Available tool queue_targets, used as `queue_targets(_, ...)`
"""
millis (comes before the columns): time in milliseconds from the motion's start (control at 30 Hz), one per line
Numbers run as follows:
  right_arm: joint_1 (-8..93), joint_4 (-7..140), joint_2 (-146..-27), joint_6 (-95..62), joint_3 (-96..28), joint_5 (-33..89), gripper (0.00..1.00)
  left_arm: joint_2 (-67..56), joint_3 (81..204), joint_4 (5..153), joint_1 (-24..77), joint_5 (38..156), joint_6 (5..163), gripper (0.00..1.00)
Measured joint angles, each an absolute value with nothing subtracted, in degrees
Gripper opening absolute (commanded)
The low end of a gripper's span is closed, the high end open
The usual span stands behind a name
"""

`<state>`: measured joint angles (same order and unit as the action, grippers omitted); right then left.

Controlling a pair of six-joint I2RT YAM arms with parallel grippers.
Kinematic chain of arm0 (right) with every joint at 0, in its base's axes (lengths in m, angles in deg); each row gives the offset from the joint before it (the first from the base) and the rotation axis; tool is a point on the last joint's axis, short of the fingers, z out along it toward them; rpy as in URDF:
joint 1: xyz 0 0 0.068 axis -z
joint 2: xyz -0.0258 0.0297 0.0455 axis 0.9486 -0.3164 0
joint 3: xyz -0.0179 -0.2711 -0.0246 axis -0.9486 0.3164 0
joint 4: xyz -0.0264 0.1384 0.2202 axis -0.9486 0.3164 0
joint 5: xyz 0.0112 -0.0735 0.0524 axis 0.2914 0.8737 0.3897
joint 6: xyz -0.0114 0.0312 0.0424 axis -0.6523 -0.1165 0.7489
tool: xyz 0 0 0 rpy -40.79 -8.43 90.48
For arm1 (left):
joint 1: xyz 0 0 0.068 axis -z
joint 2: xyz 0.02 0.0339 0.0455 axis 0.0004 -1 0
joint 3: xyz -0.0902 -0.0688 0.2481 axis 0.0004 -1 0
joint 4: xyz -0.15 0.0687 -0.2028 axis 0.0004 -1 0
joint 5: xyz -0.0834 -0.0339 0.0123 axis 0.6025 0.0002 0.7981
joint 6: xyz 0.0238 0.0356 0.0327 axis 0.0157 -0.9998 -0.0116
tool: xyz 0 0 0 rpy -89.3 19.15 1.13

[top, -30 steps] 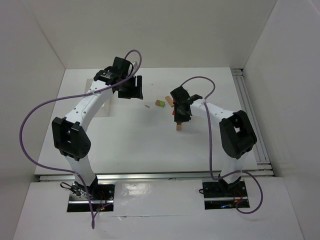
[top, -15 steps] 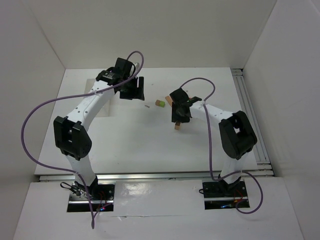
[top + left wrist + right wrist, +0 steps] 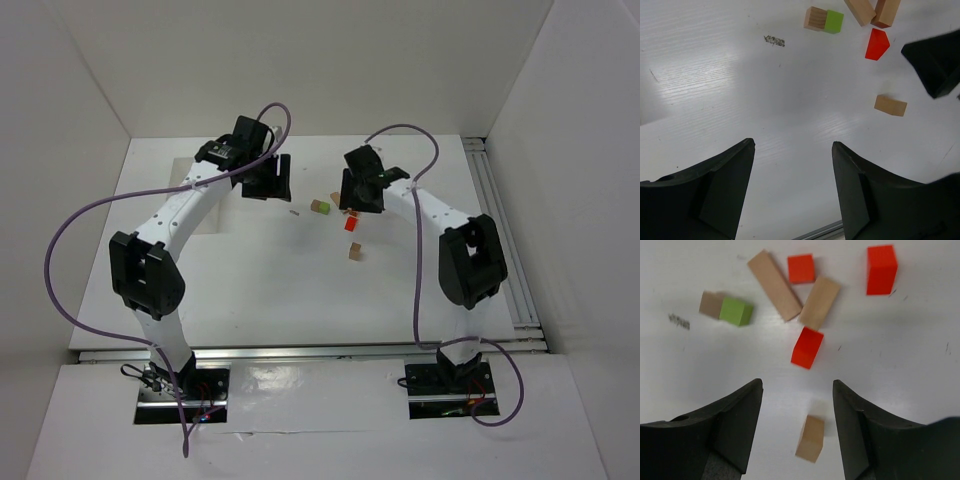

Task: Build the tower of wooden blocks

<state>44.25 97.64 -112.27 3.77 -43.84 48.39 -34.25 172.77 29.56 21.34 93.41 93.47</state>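
Note:
The wood block tower is loose blocks on the white table. A lone tan block (image 3: 811, 438) (image 3: 355, 254) rests on the table below and between my right fingers, touching neither. Beyond it lies a red block (image 3: 807, 347) (image 3: 351, 224). Farther off are two long tan blocks (image 3: 775, 285), two more red blocks (image 3: 881, 269) and a lime green block (image 3: 736, 311) (image 3: 322, 208) against a tan cube (image 3: 711, 304). My right gripper (image 3: 797, 385) (image 3: 361, 198) hangs open and empty above them. My left gripper (image 3: 793, 144) (image 3: 266, 184) is open and empty, left of the blocks.
A small grey scuff mark (image 3: 774, 41) lies on the table left of the green block. A metal rail (image 3: 500, 230) runs along the table's right edge. White walls enclose the table on three sides. The tip of the right gripper (image 3: 935, 62) shows in the left wrist view.
My right gripper has opened, let go of the tan block and drawn back toward the far side. The tan block stays on the table. The left arm has barely moved.

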Motion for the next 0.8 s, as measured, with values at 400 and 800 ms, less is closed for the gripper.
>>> queue_targets(400,50.5,98.1,-130.1,6.0,-56.4,47.9,0.63,-34.2,173.0,29.3,21.3,92.6,93.5,0.75)
queue_targets(800,50.9,97.1,-130.5,7.2,-56.6,45.4,0.49,-34.2,173.0,29.4,21.3,92.2,93.5,0.75)
